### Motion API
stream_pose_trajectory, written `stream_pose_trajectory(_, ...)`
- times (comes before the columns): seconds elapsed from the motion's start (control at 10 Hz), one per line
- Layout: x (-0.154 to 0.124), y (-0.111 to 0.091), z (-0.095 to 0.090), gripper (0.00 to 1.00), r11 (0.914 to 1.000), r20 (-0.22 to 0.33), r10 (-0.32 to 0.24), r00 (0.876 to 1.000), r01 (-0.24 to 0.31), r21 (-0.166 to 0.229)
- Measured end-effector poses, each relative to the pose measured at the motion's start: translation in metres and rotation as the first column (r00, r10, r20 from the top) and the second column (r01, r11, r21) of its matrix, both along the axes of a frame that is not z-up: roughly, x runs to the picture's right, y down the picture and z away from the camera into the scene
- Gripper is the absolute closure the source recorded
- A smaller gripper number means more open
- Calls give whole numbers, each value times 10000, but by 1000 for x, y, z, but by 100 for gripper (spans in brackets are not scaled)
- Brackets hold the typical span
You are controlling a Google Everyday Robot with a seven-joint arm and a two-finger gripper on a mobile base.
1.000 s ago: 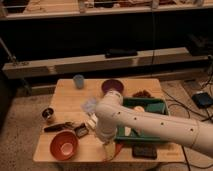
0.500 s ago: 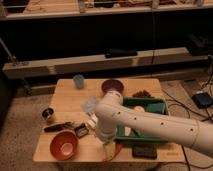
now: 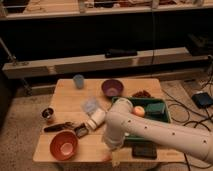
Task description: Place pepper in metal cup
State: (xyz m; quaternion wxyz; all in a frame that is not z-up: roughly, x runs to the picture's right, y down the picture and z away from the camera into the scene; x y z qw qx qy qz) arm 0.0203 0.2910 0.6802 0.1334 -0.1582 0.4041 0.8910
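With gripper [image 3: 114, 158] at front edge, grip unreadable: lift high, clear red bowl [image 3: 64, 145], centre over metal cup [image 3: 48, 114] by left edge.

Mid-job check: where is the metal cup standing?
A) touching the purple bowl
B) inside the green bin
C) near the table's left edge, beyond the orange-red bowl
C: the metal cup stands alone near the left edge of the table, beyond the orange-red bowl. The pincer is low at the table's front edge, well apart from the cup.
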Motion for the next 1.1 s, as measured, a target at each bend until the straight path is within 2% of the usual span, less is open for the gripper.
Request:
stream_pose_trajectory(0.2, 3, 8, 0, 27, 9996, 204, 156, 9997, -161, 251)
stream_pose_trajectory(0.4, 3, 21, 11, 27, 9995, 255, 213, 9994, -219, 228)
stream_pose_trajectory(0.6, 8, 33, 20, 27, 9986, 449, 251, 9987, -271, 454)
stream_pose_trajectory(1.1, 6, 43, 27, 27, 9972, 569, 8, 9984, -50, 741)
